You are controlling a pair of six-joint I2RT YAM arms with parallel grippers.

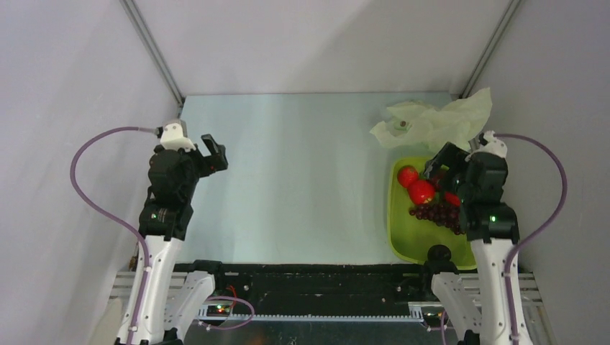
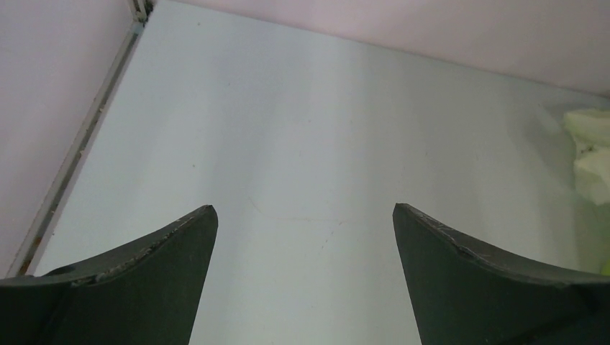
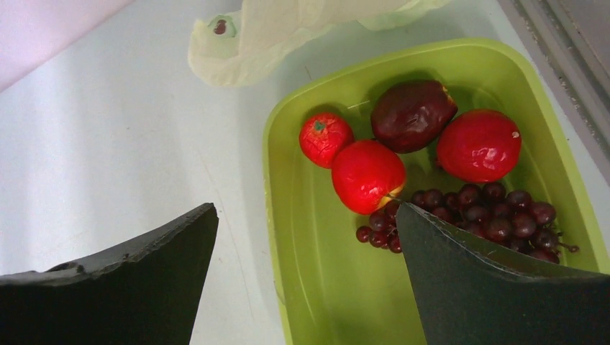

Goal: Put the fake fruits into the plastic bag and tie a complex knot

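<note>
Fruits (image 3: 367, 176) lie in the green tray (image 3: 324, 287) beneath the right claw (image 3: 306, 207), which is spread wide.

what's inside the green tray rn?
A small red fruit, two larger red fruits, a dark maroon fruit and a grape cluster lie in the lime-green tray. The right gripper's finger covers the cluster's near edge and the tray floor beneath.

Overhead and close right-wrist views share the plastic bag (image 1: 439, 122).
</note>
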